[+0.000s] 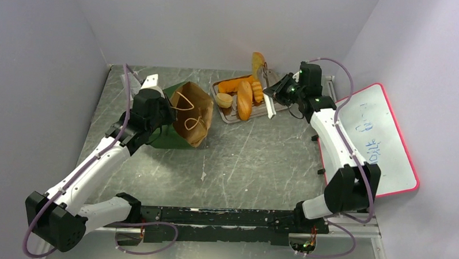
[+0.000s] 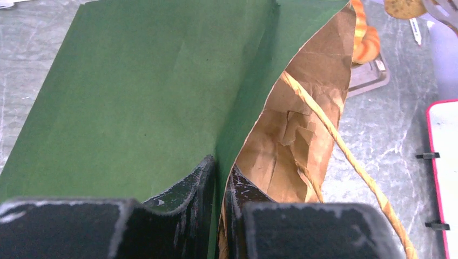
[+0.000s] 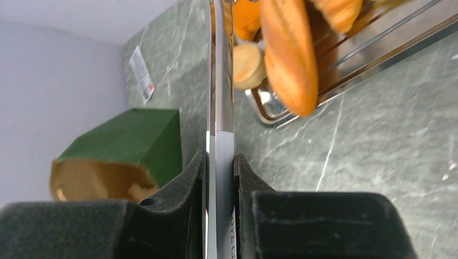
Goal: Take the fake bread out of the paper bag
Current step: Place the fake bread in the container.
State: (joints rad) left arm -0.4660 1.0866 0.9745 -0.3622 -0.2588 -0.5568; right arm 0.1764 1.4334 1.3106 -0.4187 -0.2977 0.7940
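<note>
The dark green paper bag (image 1: 184,113) lies on its side, its brown mouth facing right, and no bread shows inside. My left gripper (image 1: 161,107) is shut on the bag's upper edge (image 2: 221,172). The fake bread lies on a grey metal tray (image 1: 230,119): a baguette (image 1: 234,83), an oval loaf (image 1: 244,100), a croissant (image 1: 257,91) and a pale bun (image 1: 224,100). My right gripper (image 1: 277,91) is shut on metal tongs (image 3: 220,81) over the tray's right end. A golden piece (image 1: 257,62) sits at the tongs' far tips.
A red-rimmed whiteboard (image 1: 376,140) lies along the right side of the table. The back wall stands close behind the tray. The bag's tan cord handles (image 2: 345,156) hang loose across its mouth.
</note>
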